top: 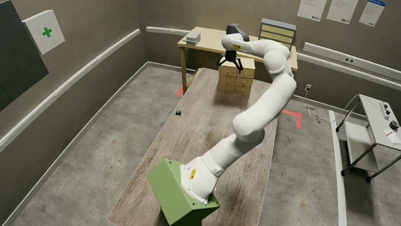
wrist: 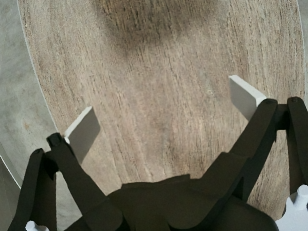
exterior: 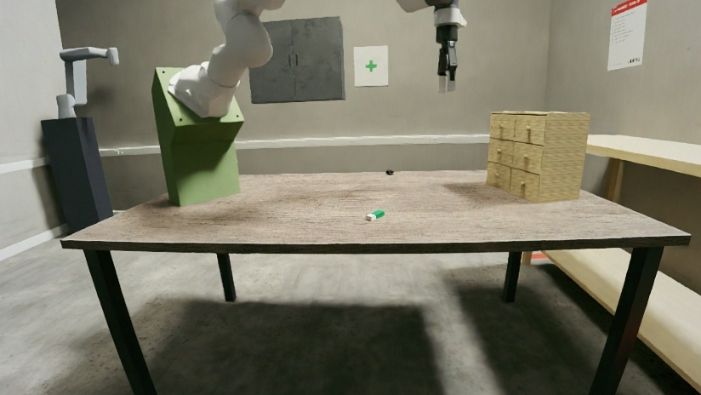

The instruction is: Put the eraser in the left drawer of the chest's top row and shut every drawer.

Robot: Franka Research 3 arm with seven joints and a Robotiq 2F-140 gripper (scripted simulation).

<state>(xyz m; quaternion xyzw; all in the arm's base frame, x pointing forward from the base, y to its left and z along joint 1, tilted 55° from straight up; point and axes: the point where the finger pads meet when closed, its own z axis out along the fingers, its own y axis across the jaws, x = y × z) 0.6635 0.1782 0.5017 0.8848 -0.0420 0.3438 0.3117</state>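
The eraser [exterior: 375,215], green with a white end, lies on the table on the side near the exterior camera; the arm hides it in the top view. The wooden chest [top: 248,63] [exterior: 564,157] stands upright at the table's far end, with three rows of two drawers, all looking shut. The left drawer of the top row [top: 229,73] [exterior: 507,123] is the farther one in the exterior view. My gripper [top: 229,70] [exterior: 447,85] [wrist: 161,103] is open and empty, pointing down. It hangs high above the table, in front of the chest and above its top.
A small black object [top: 178,112] [exterior: 389,172] lies near the table's left edge as seen in the top view. The green arm base [top: 173,193] [exterior: 206,162] stands at the near end. A wooden workbench [top: 209,33] is behind the chest.
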